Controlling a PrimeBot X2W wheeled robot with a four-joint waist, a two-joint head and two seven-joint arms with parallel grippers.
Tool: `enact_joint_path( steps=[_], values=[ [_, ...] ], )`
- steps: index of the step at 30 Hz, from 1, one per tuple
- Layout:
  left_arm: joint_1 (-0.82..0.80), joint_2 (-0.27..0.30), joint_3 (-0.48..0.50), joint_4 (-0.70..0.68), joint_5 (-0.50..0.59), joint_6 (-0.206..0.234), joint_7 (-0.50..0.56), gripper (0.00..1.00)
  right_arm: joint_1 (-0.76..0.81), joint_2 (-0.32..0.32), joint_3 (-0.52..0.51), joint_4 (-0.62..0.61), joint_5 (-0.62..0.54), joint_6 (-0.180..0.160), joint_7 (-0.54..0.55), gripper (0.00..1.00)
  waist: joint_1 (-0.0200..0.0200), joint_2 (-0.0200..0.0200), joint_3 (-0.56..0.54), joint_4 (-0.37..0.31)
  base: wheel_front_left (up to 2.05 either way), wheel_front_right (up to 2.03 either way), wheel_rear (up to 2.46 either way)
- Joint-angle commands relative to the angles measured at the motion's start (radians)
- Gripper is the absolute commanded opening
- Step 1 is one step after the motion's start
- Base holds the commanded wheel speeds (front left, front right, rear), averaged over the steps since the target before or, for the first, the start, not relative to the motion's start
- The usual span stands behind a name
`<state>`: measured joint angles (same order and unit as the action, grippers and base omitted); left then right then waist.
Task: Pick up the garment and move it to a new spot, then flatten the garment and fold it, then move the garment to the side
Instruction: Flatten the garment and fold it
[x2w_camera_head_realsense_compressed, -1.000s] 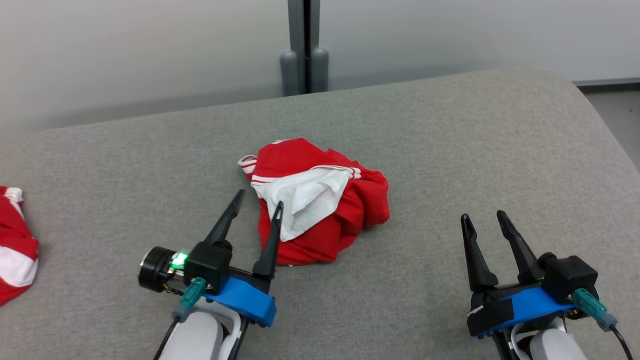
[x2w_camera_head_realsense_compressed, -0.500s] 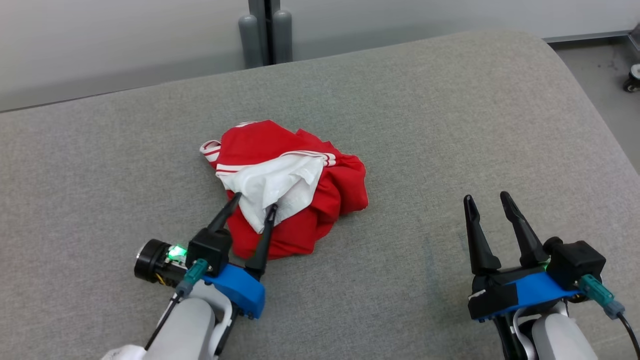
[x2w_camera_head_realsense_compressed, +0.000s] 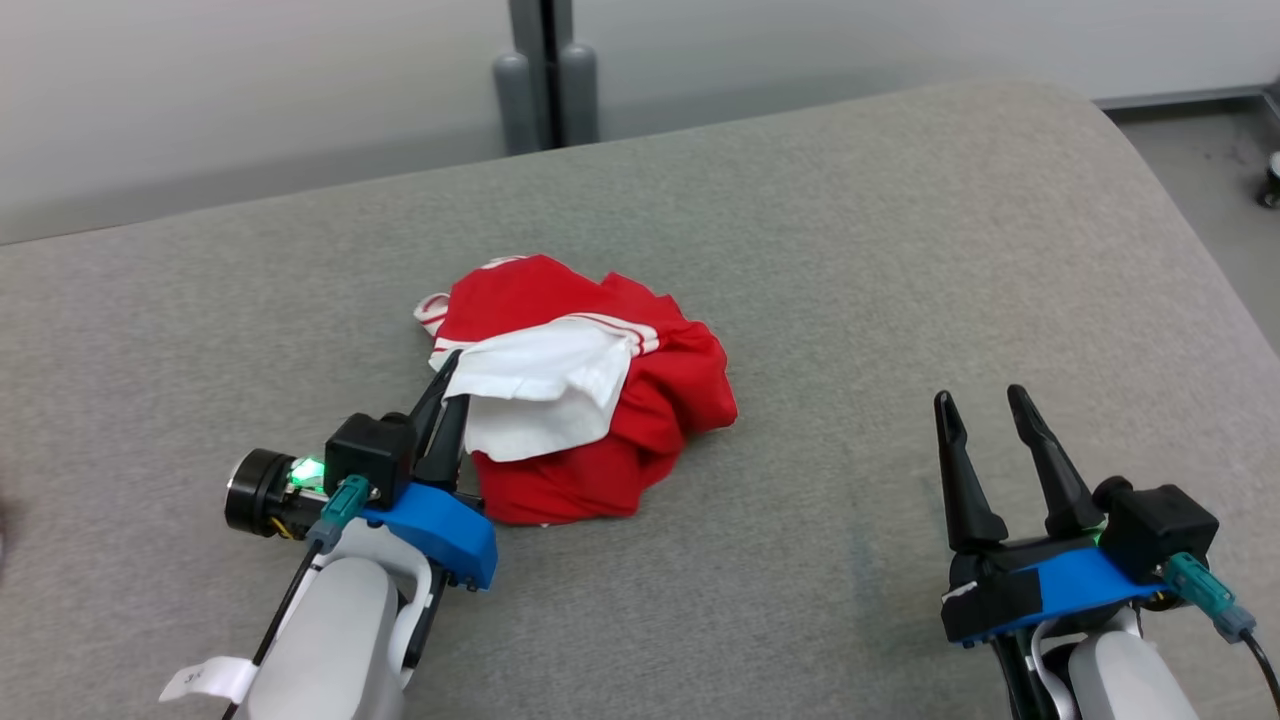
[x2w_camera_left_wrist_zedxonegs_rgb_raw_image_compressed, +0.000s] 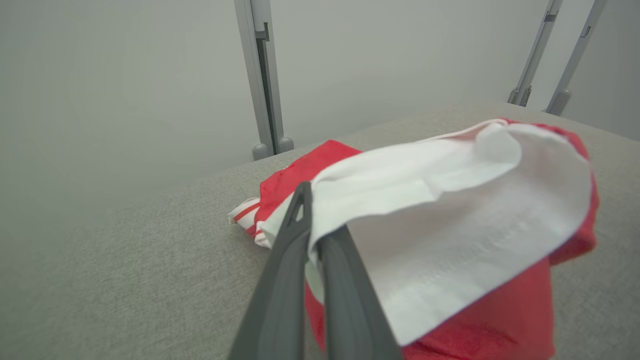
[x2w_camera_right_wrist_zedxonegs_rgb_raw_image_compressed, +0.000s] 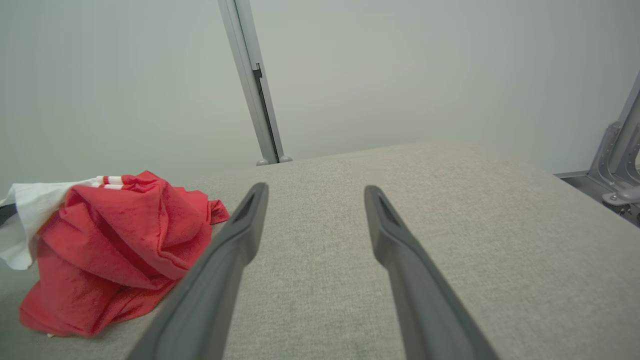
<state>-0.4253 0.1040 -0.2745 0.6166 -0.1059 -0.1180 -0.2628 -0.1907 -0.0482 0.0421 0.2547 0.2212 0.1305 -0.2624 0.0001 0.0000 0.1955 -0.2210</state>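
Closed since the previous frame, the left tool (x2w_camera_head_realsense_compressed: 447, 385) now pinches the white inner layer of the garment (x2w_camera_head_realsense_compressed: 660, 400) at its left side. I see both fingers (x2w_camera_left_wrist_zedxonegs_rgb_raw_image_compressed: 280, 290) pressed together with the cloth between them. The garment lies crumpled near the middle of the bench (x2w_camera_head_realsense_compressed: 900, 250), slightly toward the left edge. The right tool (x2w_camera_head_realsense_compressed: 980, 400) stands wide open and empty near the right edge, well apart from the garment.

Left pincer (x2w_camera_head_realsense_compressed: 453, 380) is pinched together — apparently on the garment (x2w_camera_head_realsense_compressed: 650, 400) — while right pincer (x2w_camera_head_realsense_compressed: 980, 396) stands spread wide.
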Motion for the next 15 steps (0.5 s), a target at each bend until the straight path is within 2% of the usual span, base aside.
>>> enact_joint_path(
  steps=[1,9,15],
  values=[
    [0.014,0.006,0.005,-0.01,-0.004,0.008,-0.003,0.0,0.014,-0.004,0.0,0.002,-0.004,0.001,-0.004,1.0,-0.0001,0.0,-0.005,0.009,0.0,0.0,0.0],
    [0.123,0.026,0.058,-0.156,-0.004,0.022,-0.003,0.0,0.036,-0.004,-0.004,0.008,-0.013,0.001,-0.004,1.0,-0.0001,0.0,-0.06,0.125,0.0,0.0,0.0],
    [0.249,0.057,0.116,-0.251,-0.01,0.051,-0.003,0.0,0.054,-0.004,0.004,0.016,-0.013,0.001,-0.004,1.0,-0.0001,0.0,-0.089,0.205,0.0,0.0,0.0]
  ],
)
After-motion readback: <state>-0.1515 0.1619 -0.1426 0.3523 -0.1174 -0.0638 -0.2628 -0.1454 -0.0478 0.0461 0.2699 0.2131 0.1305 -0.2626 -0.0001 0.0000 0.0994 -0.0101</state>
